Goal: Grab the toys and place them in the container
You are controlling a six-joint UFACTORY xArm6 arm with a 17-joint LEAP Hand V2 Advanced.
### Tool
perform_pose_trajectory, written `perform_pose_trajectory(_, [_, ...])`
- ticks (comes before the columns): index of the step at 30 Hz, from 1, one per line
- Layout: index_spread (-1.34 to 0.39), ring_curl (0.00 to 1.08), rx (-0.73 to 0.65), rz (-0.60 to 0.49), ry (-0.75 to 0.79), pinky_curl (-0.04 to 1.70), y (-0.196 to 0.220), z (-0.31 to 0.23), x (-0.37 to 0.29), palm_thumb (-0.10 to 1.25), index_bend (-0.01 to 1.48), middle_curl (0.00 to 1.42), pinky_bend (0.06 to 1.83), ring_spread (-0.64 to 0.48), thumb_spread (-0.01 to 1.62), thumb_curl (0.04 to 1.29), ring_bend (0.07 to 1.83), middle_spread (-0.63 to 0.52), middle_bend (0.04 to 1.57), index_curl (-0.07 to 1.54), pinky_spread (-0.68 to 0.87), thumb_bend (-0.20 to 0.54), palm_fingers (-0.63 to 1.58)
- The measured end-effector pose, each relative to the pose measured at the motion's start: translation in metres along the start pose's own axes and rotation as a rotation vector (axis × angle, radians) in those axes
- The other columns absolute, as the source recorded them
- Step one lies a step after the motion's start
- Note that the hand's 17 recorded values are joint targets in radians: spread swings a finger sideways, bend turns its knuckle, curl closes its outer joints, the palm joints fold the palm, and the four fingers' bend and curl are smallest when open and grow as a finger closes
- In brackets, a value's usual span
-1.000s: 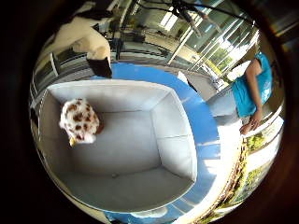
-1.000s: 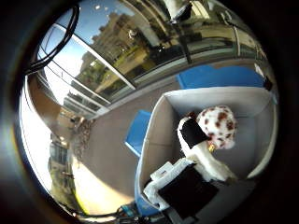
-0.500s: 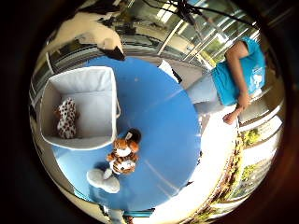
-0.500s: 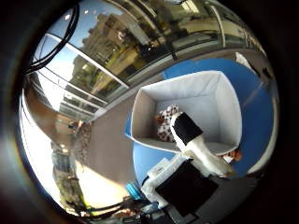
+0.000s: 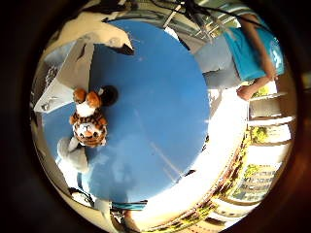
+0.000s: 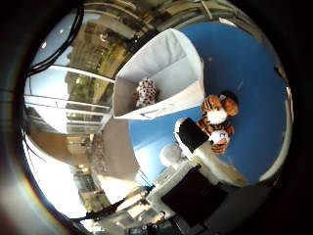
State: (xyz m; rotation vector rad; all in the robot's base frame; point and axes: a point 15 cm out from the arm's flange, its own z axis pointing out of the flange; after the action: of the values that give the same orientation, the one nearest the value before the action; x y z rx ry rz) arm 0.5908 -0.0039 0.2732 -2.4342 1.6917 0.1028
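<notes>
Reaching for the second toy, by the look of it: spotted plush (image 6: 145, 92) already lying inside the white fabric container (image 6: 161, 58), tiger plush (image 6: 215, 121) not yet picked up. Tiger lying on the round blue tabletop (image 5: 160, 121), just beside the container's outer wall, orange paws toward the container. Pale grey plush (image 5: 73, 153) on the tabletop too, touching or nearly touching the tiger at the far side from the container; kind of toy hard to tell.

Hand (image 6: 205, 166) above the tabletop, holding nothing. One of the fingers (image 6: 190, 136), black-tipped on a white body, stretched out roughly straight toward the tiger, tip just beside it in the thumb side view, though touching or apart cannot be told. Fingers apparently relaxed and apart rather than curled.

Next move probably calling for a descent over the tiger, palm centred on its body, then curling round it without catching the grey plush alongside or nudging the container wall.
</notes>
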Motion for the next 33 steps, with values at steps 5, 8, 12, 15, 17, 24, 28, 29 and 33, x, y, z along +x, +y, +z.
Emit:
perform_pose_trajectory(5, [-0.12,0.29,-0.038,0.007,-0.017,0.32,-0.004,0.042,0.005,0.54,0.16,0.37,0.93,0.29,1.10,0.38,0.58,0.07,0.19,0.30,0.52,-0.031,0.15])
perform_pose_trajectory(8, [-0.12,0.29,-0.064,0.013,-0.026,0.31,-0.003,0.063,0.006,0.54,0.16,0.36,0.93,0.29,1.10,0.38,0.58,0.08,0.18,0.29,0.53,-0.031,0.15])
perform_pose_trajectory(12, [-0.11,0.29,-0.098,0.014,-0.038,0.30,-0.003,0.090,0.001,0.54,0.16,0.35,0.94,0.30,1.10,0.37,0.56,0.09,0.18,0.29,0.53,-0.030,0.14])
perform_pose_trajectory(15, [-0.11,0.29,-0.127,0.014,-0.044,0.29,0.000,0.108,-0.001,0.54,0.16,0.35,0.95,0.30,1.09,0.37,0.55,0.10,0.18,0.28,0.53,-0.031,0.14])
perform_pose_trajectory(17, [-0.10,0.29,-0.153,0.015,-0.034,0.28,0.003,0.118,0.000,0.54,0.16,0.34,0.95,0.30,1.09,0.37,0.55,0.11,0.18,0.28,0.53,-0.033,0.13])
perform_pose_trajectory(24, [-0.04,0.29,-0.244,0.035,0.025,0.26,0.019,0.145,0.008,0.51,0.16,0.34,0.96,0.31,1.08,0.35,0.55,0.13,0.19,0.27,0.53,-0.036,0.17])
perform_pose_trajectory(28, [-0.02,0.31,-0.297,0.025,0.048,0.24,0.030,0.148,0.010,0.51,0.17,0.35,0.98,0.32,1.08,0.34,0.69,0.08,0.22,0.27,0.54,-0.033,0.43])
perform_pose_trajectory(29, [-0.06,0.31,-0.315,0.019,0.061,0.24,0.034,0.148,0.012,0.52,0.17,0.37,1.07,0.29,1.08,0.34,0.78,0.03,0.32,0.25,0.53,-0.030,0.80])
perform_pose_trajectory(33, [-0.21,0.42,-0.357,0.004,0.082,0.27,0.044,0.145,0.014,0.56,0.25,0.52,1.08,0.19,1.08,0.36,1.02,-0.03,0.66,0.31,0.46,-0.018,1.20])
